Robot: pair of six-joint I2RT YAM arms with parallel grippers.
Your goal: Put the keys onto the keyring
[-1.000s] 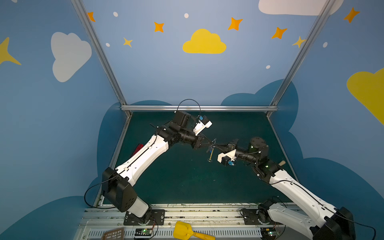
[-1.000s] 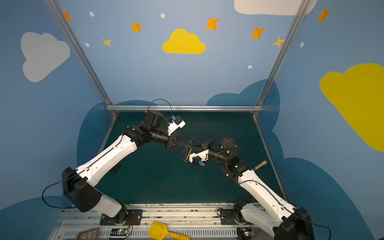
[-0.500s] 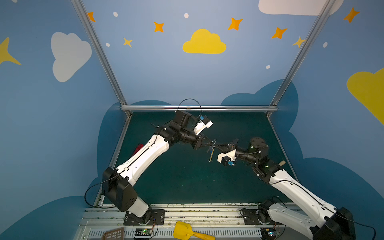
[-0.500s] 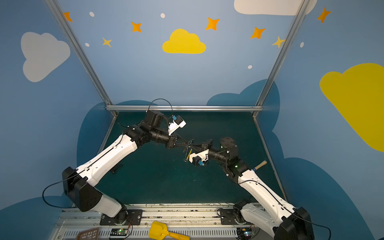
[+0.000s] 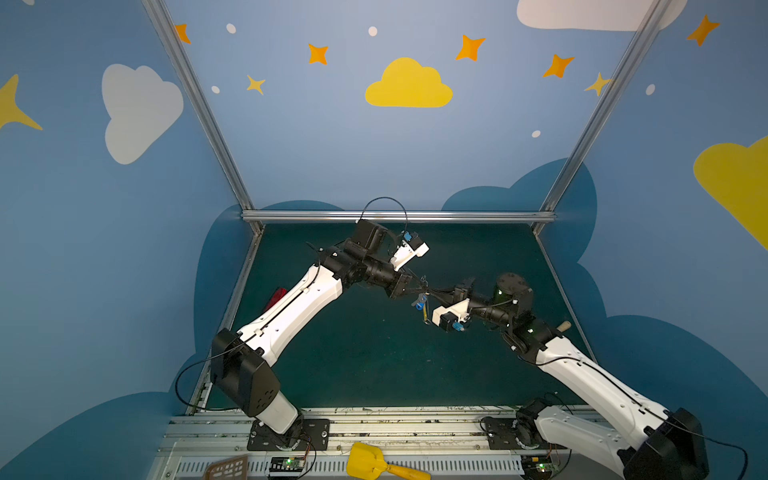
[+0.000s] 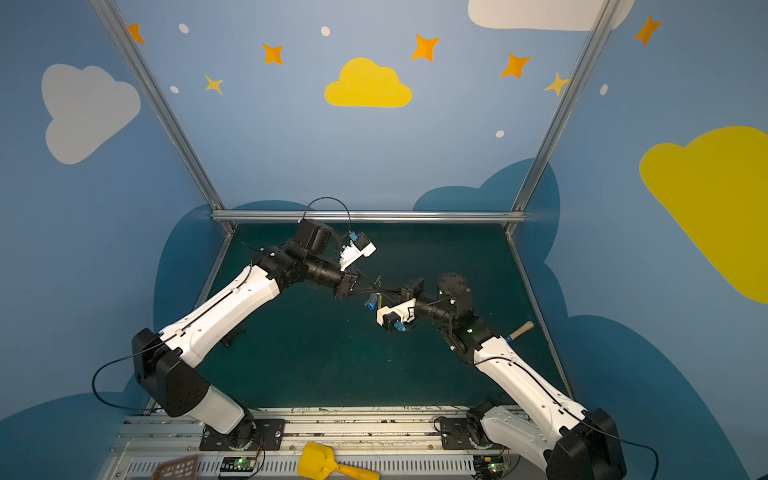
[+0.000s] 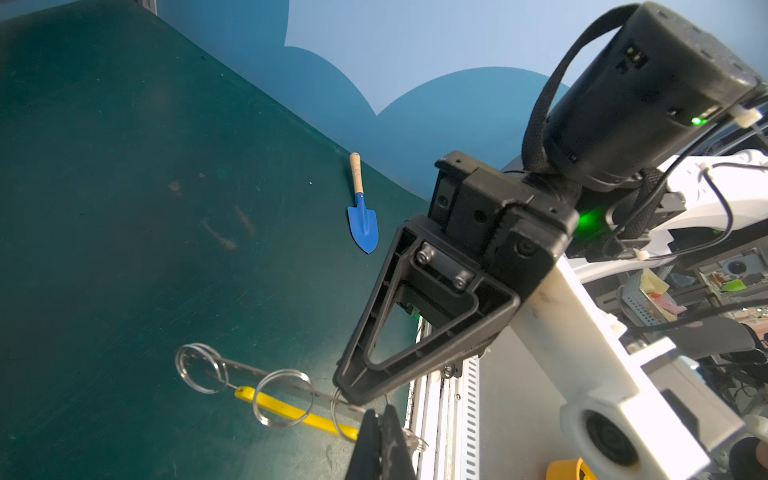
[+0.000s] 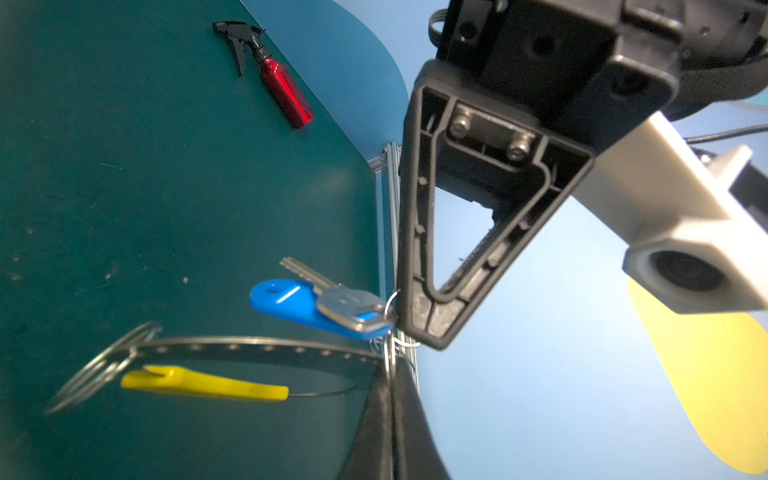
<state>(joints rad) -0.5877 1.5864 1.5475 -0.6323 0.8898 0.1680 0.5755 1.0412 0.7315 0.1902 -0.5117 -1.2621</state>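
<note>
Both grippers meet in mid-air over the green mat. My left gripper is shut on the keys: a silver key and a blue tag hang from its tip by a small ring. My right gripper is shut on the keyring, pinching a metal loop on the grey studded band. The keyring's yellow section hangs below the band. In the left wrist view the key is mostly hidden behind my own fingers.
A blue toy shovel with a wooden handle lies by the mat's right edge. A red spray bottle lies by the left edge. A yellow scoop and a brown grid piece rest on the front rail.
</note>
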